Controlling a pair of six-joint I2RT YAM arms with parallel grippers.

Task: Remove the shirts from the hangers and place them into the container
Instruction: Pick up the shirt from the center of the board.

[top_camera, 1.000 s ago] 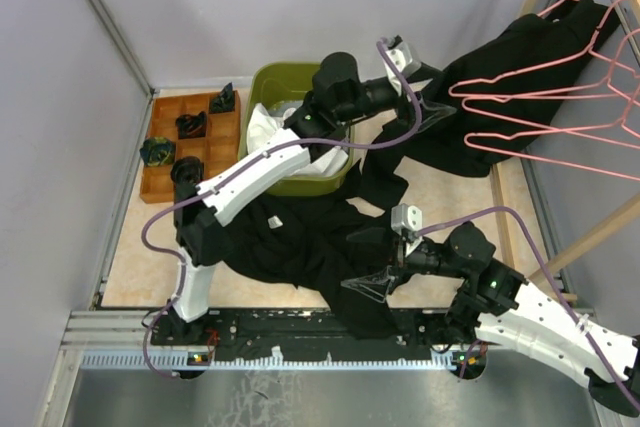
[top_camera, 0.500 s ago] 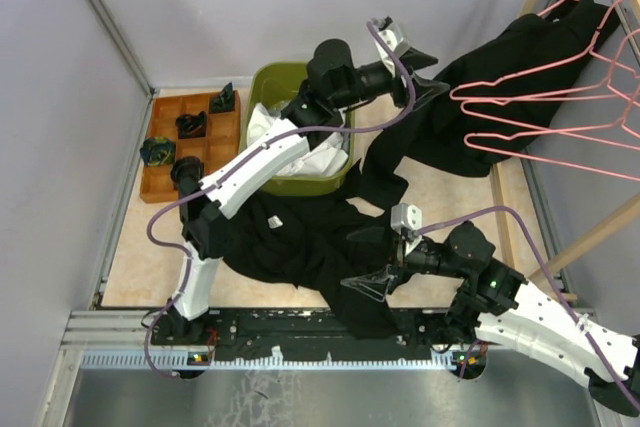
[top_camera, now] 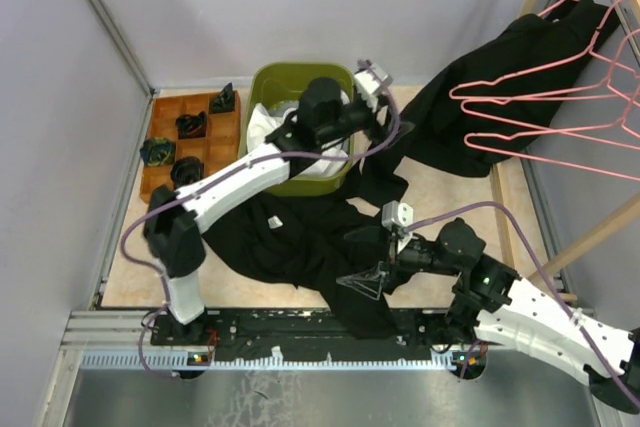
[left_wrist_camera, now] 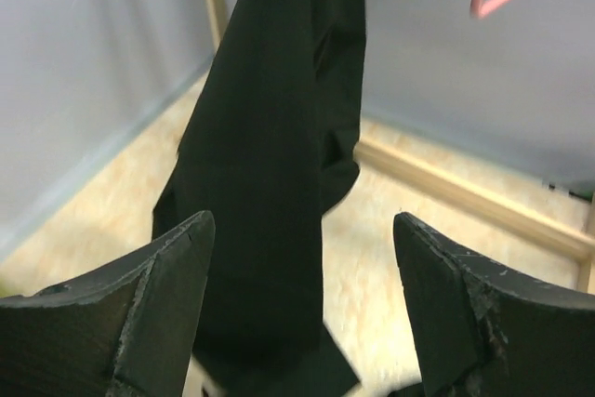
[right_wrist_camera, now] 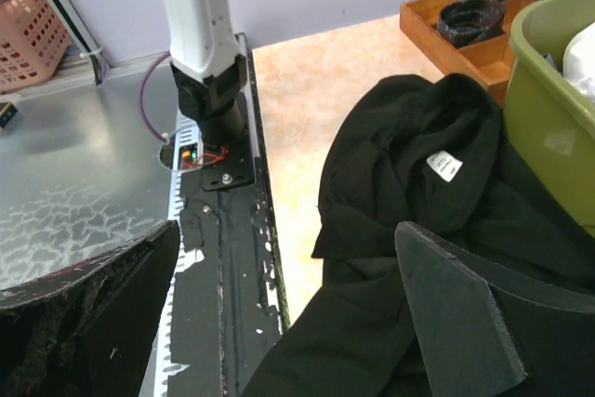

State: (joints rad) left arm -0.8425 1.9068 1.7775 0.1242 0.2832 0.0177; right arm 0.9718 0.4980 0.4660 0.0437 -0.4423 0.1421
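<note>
Since a second ago the left arm has drawn back from the far right towards the tub [top_camera: 262, 80], so its left hand [left_wrist_camera: 302, 230] now sits just right of the tub's far corner instead of out against the cloth. The right arm has shifted only slightly left.

The left hand is released: in its wrist view both fingers stand apart with nothing between them, and the hanging shirt [left_wrist_camera: 270, 183] drops straight ahead, close but not gripped. That black shirt is still on the hangers [top_camera: 545, 127] at the far right. Its long axis runs from there down and left, and its tail reaches the worktop [top_camera: 450, 197] near the tub. It lies right of the left hand, which is the nearer of the two.

The right hand [right_wrist_camera: 286, 239] is also wide open and empty, held well above the loose shirt [top_camera: 290, 237], a black one spread on the near worktop just this side of the tub. A white shirt [top_camera: 265, 127] already lies in the tub.

My guess is that the next grasp falls on the loose black shirt on the worktop.
</note>
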